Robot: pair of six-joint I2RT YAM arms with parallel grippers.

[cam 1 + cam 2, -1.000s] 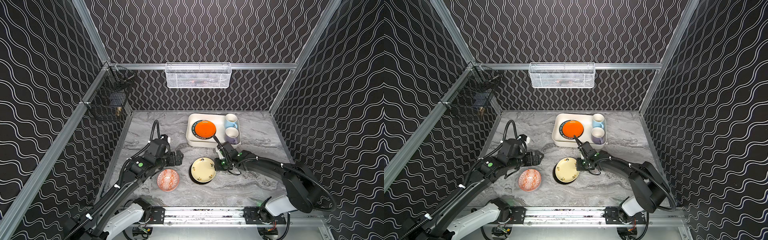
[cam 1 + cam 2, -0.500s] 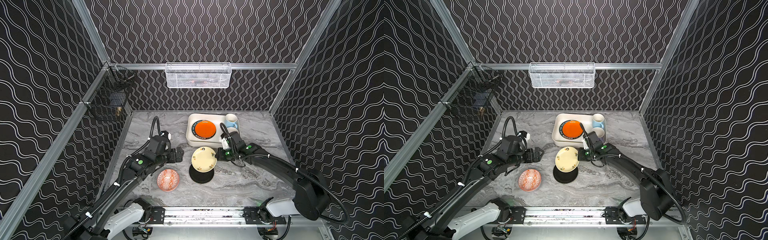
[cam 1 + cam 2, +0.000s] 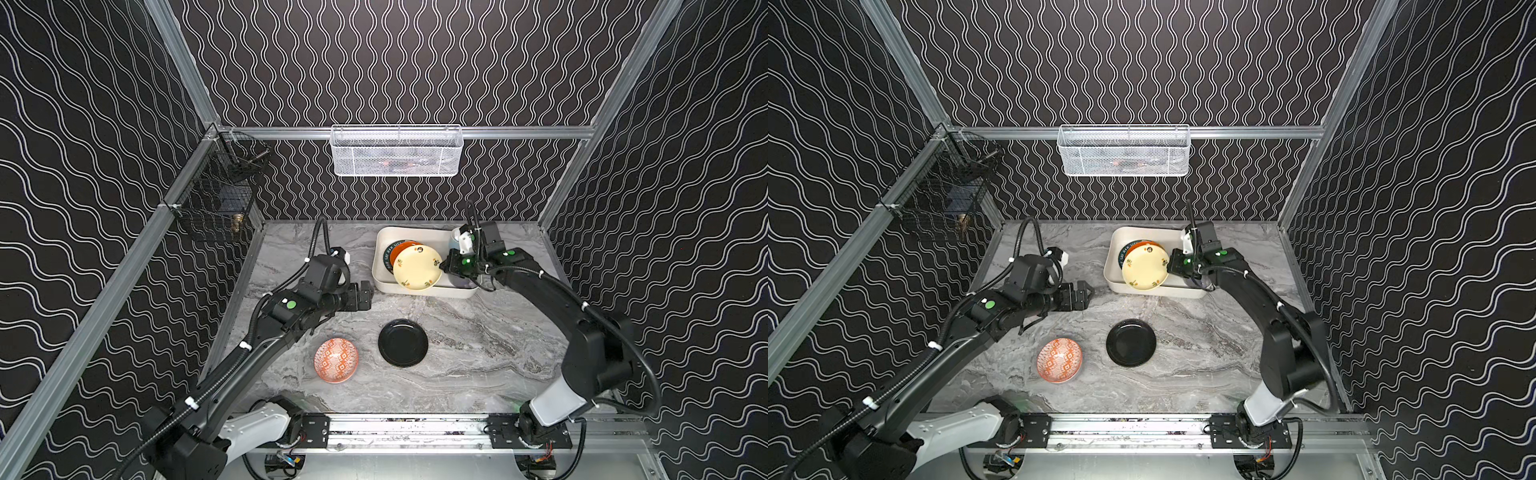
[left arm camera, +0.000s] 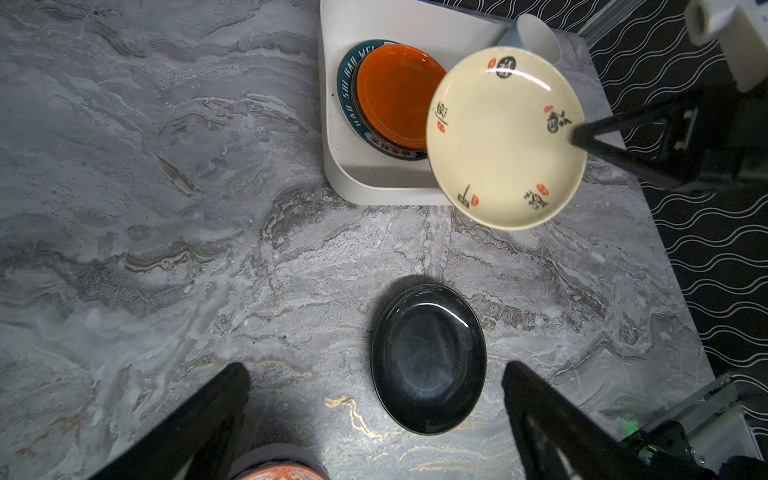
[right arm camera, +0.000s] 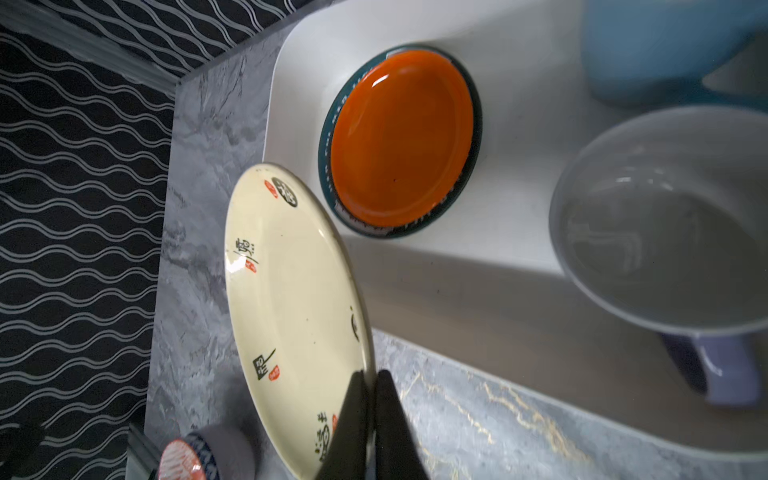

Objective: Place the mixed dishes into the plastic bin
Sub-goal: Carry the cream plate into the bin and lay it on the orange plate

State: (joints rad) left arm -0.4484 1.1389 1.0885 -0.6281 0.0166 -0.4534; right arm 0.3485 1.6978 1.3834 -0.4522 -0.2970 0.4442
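Observation:
My right gripper [image 5: 371, 376] is shut on the rim of the cream plate [image 3: 417, 267], which hangs tilted over the front part of the plastic bin [image 3: 380, 274]. Inside the bin lie an orange plate [image 5: 401, 141] on a teal plate [image 3: 386, 259], a light-blue mug [image 5: 656, 45] and a lilac mug [image 5: 665, 232]. On the table in front stand a black plate [image 3: 402, 343] and an orange-patterned bowl [image 3: 336, 360]. Left of the bin, my left gripper [image 3: 368, 294] hovers open and empty, with the black plate [image 4: 428, 357] below its fingers.
A white wire-mesh basket [image 3: 397, 151] hangs on the back wall. A black wire basket [image 3: 216, 199] hangs on the left wall. Patterned walls close in three sides, and a metal rail [image 3: 407, 428] runs along the front edge.
My right gripper has lifted the cream plate off the black plate and carried it back over the bin. The left arm has shifted slightly backward, still open.

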